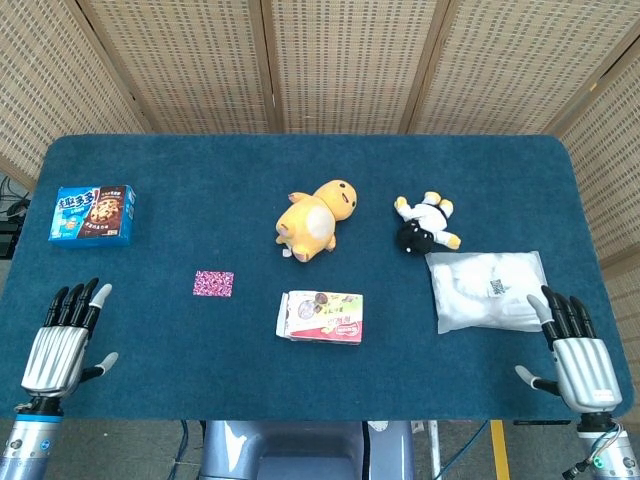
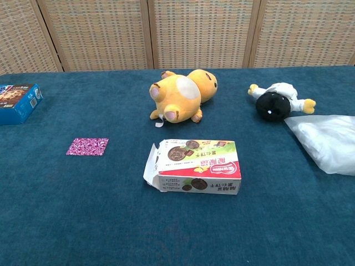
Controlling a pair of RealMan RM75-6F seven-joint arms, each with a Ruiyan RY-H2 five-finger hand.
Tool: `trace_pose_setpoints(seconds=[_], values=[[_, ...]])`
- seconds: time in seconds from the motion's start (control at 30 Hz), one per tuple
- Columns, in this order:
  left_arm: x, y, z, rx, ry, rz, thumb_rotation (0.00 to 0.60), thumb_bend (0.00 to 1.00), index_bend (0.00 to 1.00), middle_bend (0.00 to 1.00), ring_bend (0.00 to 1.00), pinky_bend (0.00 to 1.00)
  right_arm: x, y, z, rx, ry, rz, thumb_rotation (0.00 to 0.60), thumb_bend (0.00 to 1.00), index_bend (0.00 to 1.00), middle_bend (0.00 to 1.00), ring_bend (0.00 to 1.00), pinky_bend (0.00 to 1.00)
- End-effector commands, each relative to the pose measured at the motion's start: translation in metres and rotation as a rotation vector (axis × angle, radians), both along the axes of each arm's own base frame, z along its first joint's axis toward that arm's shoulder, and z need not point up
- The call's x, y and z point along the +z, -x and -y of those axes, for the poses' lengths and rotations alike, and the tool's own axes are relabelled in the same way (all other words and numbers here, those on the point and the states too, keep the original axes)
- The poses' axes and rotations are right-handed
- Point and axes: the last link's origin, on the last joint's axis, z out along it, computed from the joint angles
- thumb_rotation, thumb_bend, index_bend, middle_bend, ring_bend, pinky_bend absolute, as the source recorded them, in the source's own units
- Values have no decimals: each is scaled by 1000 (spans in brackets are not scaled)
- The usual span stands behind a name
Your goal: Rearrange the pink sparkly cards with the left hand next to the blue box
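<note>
With the flat pink sparkly cards (image 1: 213,283) lying well short of the blue cardboard snack box (image 1: 93,214), I hold my metal left hand (image 1: 62,343) empty, fingers spread, poised at the table's near edge to reach.

I could see large Chinese characters printed on the red-and-white snack box (image 2: 195,165) near the front edge of the table (image 2: 83,221), and white lettering on the blue box (image 1: 93,214), both too small to read.

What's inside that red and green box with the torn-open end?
The red and green box lies on its side on the blue table, flaps open at its left end. Only a white flap shows at the opening; its contents cannot be seen.
</note>
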Motion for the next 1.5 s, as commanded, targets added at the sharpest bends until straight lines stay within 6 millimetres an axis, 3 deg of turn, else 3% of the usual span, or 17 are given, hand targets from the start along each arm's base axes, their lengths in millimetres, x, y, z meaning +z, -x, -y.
trace_pose_setpoints(seconds=[0.03, 0.33, 0.53, 0.7, 0.87, 1.2, 1.5], values=[[-8, -4, 0, -4, 37, -13, 600, 219, 0, 0, 0, 0, -1, 1, 0, -5, -4, -1, 600, 84, 0, 0, 0, 0], [-17, -21, -12, -16, 114, -38, 600, 434, 0, 0, 0, 0, 0, 1, 1, -6, -6, 8, 600, 82, 0, 0, 0, 0], [-19, -34, -28, -4, 175, -88, 600, 480, 0, 0, 0, 0, 1, 1, 1, -4, -9, 18, 600, 84, 0, 0, 0, 0], [-25, -42, -40, 7, 247, -119, 600, 599, 0, 0, 0, 0, 2, 2, 2, -7, -16, 29, 600, 82, 0, 0, 0, 0], [-33, -47, -64, 43, 329, -131, 600, 712, 0, 0, 0, 0, 2, 2, 2, -11, -23, 40, 600, 82, 0, 0, 0, 0], [-62, -56, -96, 87, 352, -226, 600, 733, 0, 0, 0, 0, 5, 4, 2, -10, -23, 54, 600, 82, 0, 0, 0, 0], [-97, -65, -106, 129, 406, -234, 600, 729, 0, 0, 0, 0, 5, 6, 4, -22, -35, 66, 600, 82, 0, 0, 0, 0]])
